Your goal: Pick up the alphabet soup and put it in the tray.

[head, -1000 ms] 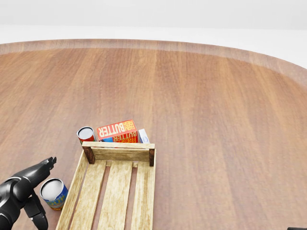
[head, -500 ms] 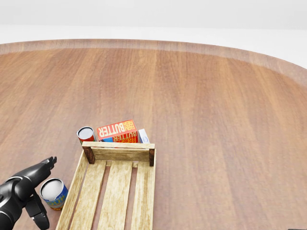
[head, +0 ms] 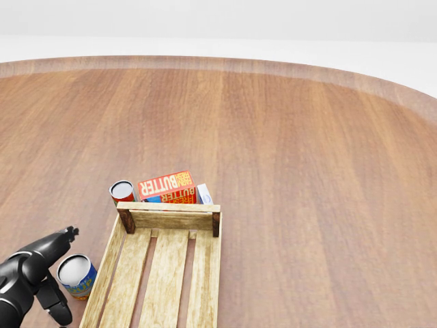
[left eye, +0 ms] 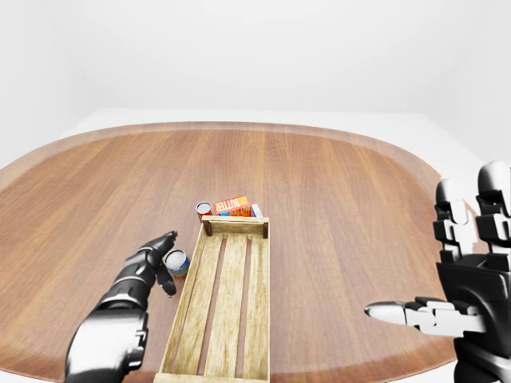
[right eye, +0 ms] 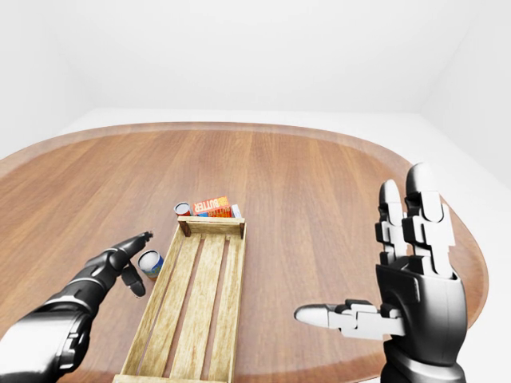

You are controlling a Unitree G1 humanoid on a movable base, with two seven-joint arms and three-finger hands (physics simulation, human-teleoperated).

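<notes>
The left hand (head: 42, 273) is at the near left of the head view, fingers spread and unclenched, gripping nothing. It sits just beside the blue-and-yellow can (head: 76, 276), which stands upright on the table (head: 287, 137) immediately left of the tray (head: 164, 273). The label is too small to read, so it cannot be confirmed which can is the alphabet soup. Judging by the hand's position, this can is treated as the target; the open fingers suit an approach prior to closing around it. Contact between fingers and can cannot be determined.

The tray is a long slatted wooden crate lying lengthwise, near to far, with nothing in it. Its proximity to the can keeps the required transfer short: lift, shift right, lower.

At the tray's far end, outside it, a red can (head: 123, 192) stands upright on the left. A butter box (head: 166, 185) lies beside it, resting on the table. These are well clear of the left hand.

The right hand (right eye: 399, 295) is at the near right of the right-eye view, raised above the table, fingers extended upward and thumb out, released and empty. It is well apart from every object, evidently kept out of the working area.
</notes>
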